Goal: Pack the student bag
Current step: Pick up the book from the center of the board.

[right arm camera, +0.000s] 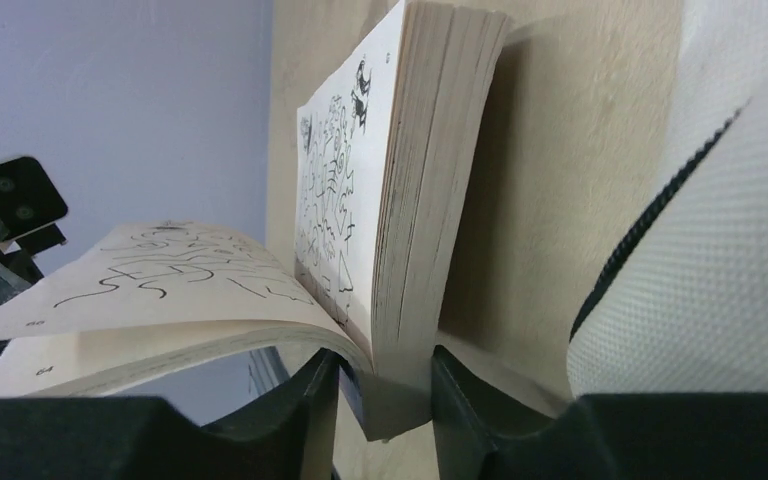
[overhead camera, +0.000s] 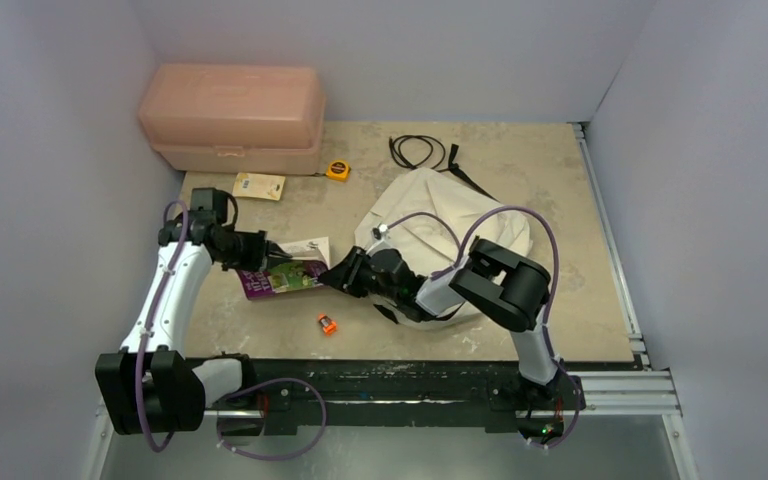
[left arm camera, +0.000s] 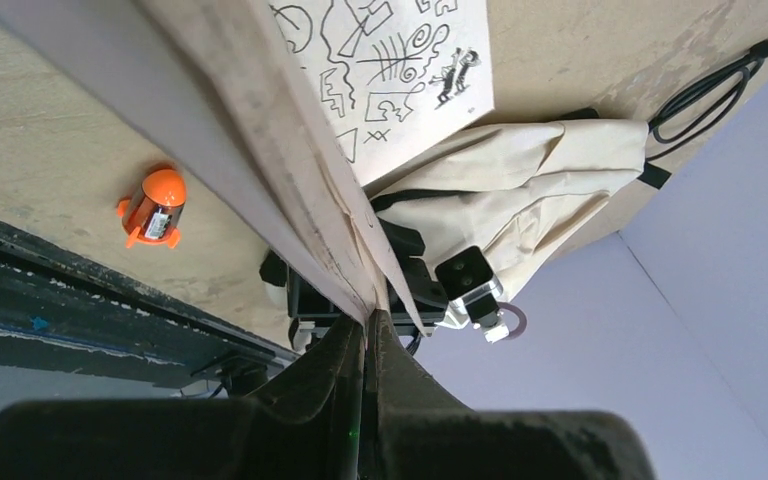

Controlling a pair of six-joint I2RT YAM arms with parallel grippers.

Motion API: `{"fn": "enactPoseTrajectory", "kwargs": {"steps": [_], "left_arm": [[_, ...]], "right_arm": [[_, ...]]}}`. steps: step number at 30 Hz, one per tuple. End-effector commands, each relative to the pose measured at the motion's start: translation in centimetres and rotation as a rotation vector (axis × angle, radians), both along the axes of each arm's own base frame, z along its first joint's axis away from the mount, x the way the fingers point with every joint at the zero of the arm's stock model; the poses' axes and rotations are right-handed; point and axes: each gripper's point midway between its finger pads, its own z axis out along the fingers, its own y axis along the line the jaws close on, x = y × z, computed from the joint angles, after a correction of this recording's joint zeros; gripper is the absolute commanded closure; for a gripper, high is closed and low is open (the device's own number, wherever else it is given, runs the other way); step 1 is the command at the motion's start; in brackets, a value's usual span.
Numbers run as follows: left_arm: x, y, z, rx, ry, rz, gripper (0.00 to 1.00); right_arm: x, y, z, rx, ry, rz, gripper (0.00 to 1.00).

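Student bag: lies slumped centre-right on desk, cream fabric slack, black zip line visible in right wrist view. Mouth is under right arm, so can't tell if open. Nothing seen going in yet; packing looks early.

Book sits just left of bag, purple cover, part-open, doodle pages fanned. Right end effector straddles the thick page block at its lower edge, one finger on each face. Still closing on it, prob. to take the wt and carry book to bag right beside it. Left end effector is clenched tight on a thin sheaf of book's pages, edge-on, holding that side up off desk. Judgement: left props, right gets the main hold, i.e. a two-arm handover. Risk: loose leaves sagging btw the two could crease or tear if arms draw apart.

Further out:
- small orange item, near front edge, apart from both arms
- black cable, just behind bag
- yellow tape measure and small card, back left
- pink box, far-left corner

Poss. more to pack; can't confirm.
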Motion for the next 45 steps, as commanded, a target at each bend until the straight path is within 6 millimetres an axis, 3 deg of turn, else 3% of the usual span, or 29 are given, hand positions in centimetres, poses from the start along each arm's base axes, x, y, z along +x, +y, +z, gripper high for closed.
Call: {"fn": "enactPoseTrajectory", "kwargs": {"steps": [1,4,5,7,8,10,11,16,20,27,34,39,45], "left_arm": [[0.8,-0.6,1.2,-0.028,-0.054,-0.04,1.0],[1.3,-0.7,0.8,-0.029,-0.081,-0.062,1.0],[1.5,-0.8,0.7,-0.033,-0.094,-0.075,0.92],[1.9,-0.8,0.8,-0.035,-0.112,-0.087,0.57],[2.1,-0.6,0.9,-0.031,-0.126,-0.09,0.43],[2.3,-0.2,1.6,-0.012,-0.145,-0.096,0.22],[2.4,-0.1,2.2,0.002,-0.164,-0.116,0.18],[3.2,0.5,8.2,0.14,-0.402,-0.286,0.12],[2.3,0.6,12.5,0.329,-0.751,-0.458,0.1],[-0.8,-1.5,12.3,0.274,-0.895,-0.586,0.06],[-2.0,-3.7,14.3,0.085,-0.976,-0.546,0.02],[-2.0,-4.2,14.4,-0.022,-0.95,-0.457,0.0],[-0.9,-6.3,15.2,-0.223,-0.983,-0.427,0.0]], "right_arm": [[2.8,0.8,4.6,0.122,-0.093,-0.048,0.68],[2.4,1.0,6.1,0.147,-0.126,-0.002,0.84],[2.3,1.0,6.6,0.157,-0.13,0.013,0.9],[2.4,1.0,7.8,0.184,-0.139,0.038,1.0],[2.4,0.9,8.3,0.19,-0.141,0.048,1.0],[2.4,0.7,9.1,0.186,-0.15,0.065,1.0],[2.4,0.5,9.5,0.181,-0.159,0.078,1.0],[3.5,-1.7,13.1,0.215,-0.161,0.095,1.0],[4.8,-4.5,16.0,0.256,-0.114,0.131,1.0],[5.0,-10.4,20.7,0.422,-0.075,0.25,1.0],[2.9,-15.0,22.6,0.395,-0.107,0.301,1.0],[1.1,-16.5,24.4,0.378,-0.146,0.317,1.0],[-0.3,-16.9,26.7,0.404,-0.176,0.341,1.0]]}}
